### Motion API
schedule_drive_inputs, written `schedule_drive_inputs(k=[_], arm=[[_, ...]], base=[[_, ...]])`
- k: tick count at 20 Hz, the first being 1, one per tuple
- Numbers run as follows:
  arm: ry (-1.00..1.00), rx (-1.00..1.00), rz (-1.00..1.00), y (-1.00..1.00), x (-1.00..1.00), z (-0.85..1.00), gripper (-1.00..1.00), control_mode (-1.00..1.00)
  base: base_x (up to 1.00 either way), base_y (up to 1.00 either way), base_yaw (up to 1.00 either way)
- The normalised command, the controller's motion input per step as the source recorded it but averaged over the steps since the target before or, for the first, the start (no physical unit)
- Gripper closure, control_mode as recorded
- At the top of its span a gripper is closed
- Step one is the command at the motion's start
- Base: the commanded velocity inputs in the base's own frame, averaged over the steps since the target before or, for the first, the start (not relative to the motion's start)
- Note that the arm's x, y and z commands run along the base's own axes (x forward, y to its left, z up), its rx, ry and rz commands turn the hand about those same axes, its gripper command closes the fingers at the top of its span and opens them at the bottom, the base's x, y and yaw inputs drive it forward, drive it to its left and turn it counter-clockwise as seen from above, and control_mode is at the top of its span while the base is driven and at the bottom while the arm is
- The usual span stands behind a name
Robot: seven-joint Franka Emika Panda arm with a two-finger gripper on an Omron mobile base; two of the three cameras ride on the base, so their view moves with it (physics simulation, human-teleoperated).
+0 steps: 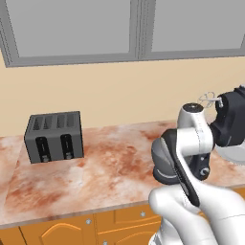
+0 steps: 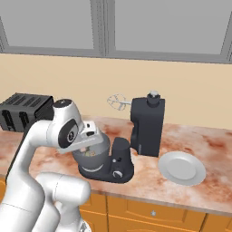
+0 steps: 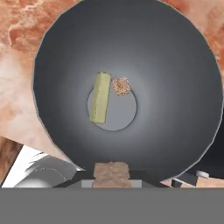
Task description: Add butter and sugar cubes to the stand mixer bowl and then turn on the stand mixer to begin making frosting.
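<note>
In the hand view I look straight down into the grey stand mixer bowl (image 3: 175, 87). The pale yellow butter (image 3: 100, 98) lies on its flat bottom, with one speckled tan sugar cube (image 3: 120, 86) right beside it. My gripper (image 3: 112, 176) hovers above the bowl's near rim, shut on a second sugar cube (image 3: 112, 172). In the right base view the hand (image 2: 90, 134) hangs just over the bowl (image 2: 94, 159), which sits on the base of the dark stand mixer (image 2: 147, 127). The mixer's head is tilted up and its wire whisk (image 2: 117, 102) is raised.
A dark four-slot toaster (image 1: 54, 136) stands at the left of the marble counter (image 1: 110, 172). A flat white plate (image 2: 182, 168) lies to the right of the mixer. The mixer's small knob (image 2: 117, 174) faces the counter's front edge. A wall and windows rise behind.
</note>
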Motion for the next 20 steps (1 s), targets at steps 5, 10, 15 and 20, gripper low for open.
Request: schedule_drive_inputs(k=[5, 10, 15, 20], arm=[[0.06, 0.00, -0.09, -0.02, 0.21, -0.24, 1.00, -1.00], [0.09, 0.00, -0.09, 0.00, 0.41, -0.05, 1.00, -1.00], [0.10, 0.00, -0.07, 0.00, 0.47, 0.00, 1.00, -1.00], [0.11, 0.00, -0.04, 0.00, 0.38, -0.21, 1.00, -1.00]], base=[[0.00, 0.00, 0.00], [0.00, 0.00, 0.00], [0.00, 0.00, 0.00], [0.00, 0.00, 0.00]])
